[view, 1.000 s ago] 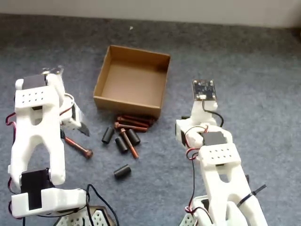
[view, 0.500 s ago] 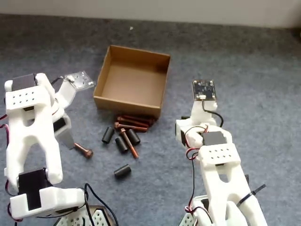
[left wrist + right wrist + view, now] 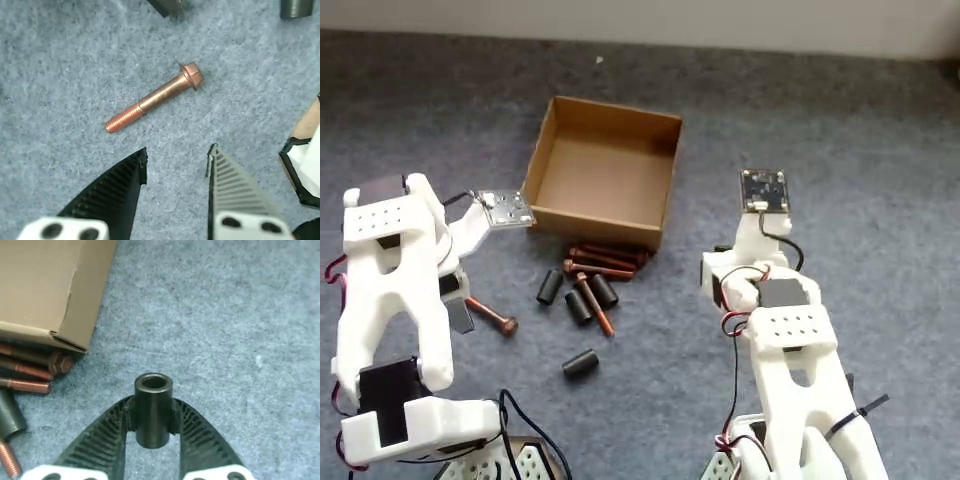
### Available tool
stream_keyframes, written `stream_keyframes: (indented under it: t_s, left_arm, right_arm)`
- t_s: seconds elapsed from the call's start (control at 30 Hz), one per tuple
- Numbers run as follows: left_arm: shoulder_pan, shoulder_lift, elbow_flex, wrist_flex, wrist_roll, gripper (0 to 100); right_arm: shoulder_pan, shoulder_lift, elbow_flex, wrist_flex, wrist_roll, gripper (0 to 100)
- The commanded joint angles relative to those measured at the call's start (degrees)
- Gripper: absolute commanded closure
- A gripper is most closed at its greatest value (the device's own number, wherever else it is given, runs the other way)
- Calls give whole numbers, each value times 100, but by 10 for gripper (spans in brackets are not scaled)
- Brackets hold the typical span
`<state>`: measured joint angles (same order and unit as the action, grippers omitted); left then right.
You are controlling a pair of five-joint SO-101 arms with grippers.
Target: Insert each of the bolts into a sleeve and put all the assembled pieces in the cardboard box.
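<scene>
Hovering spread apart, left fingers [image 3: 120, 185] just short of a copper bolt [image 3: 155, 97] lying flat on the tabletop [image 3: 60, 60], right fingers [image 3: 197, 440] clamped round a black sleeve [image 3: 153, 405], near the cardboard box [image 3: 45, 285] corner

Soft, even light covers the grey worktop [image 3: 860, 130], moderately bright and without hard shadows. The white arms [image 3: 395, 270] are the brightest surfaces in the high view, yet free of glare. The deepest shade lies along the near wall of the cardboard box [image 3: 598, 222], over the bolts [image 3: 605, 260] piled there. A lone bolt [image 3: 152, 98] carries a dull sheen and a faint shadow. The sleeve [image 3: 153, 415] in the right gripper [image 3: 152, 406] has a pale highlight on its rim.
</scene>
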<state>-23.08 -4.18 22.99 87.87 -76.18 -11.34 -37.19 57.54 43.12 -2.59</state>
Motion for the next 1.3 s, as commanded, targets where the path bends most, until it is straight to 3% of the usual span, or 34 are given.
stream_keyframes:
  t_s: [0.0, 0.7, 1.07, 1.27]
  left_arm:
    - [119, -66, 444, -668, -2673, 773]
    - [945, -75, 2273, -2945, -2848, 775]
    - [963, -75, 2360, -3024, -2804, 777]
    - [1244, -84, 2343, -2989, -2251, 923]
  right_arm:
    - [268, -224, -119, -110, 62, 993]
    - [435, -215, -119, -110, 70, 993]
    - [435, -215, -119, -119, 70, 993]
    - [435, -215, -119, -119, 70, 993]
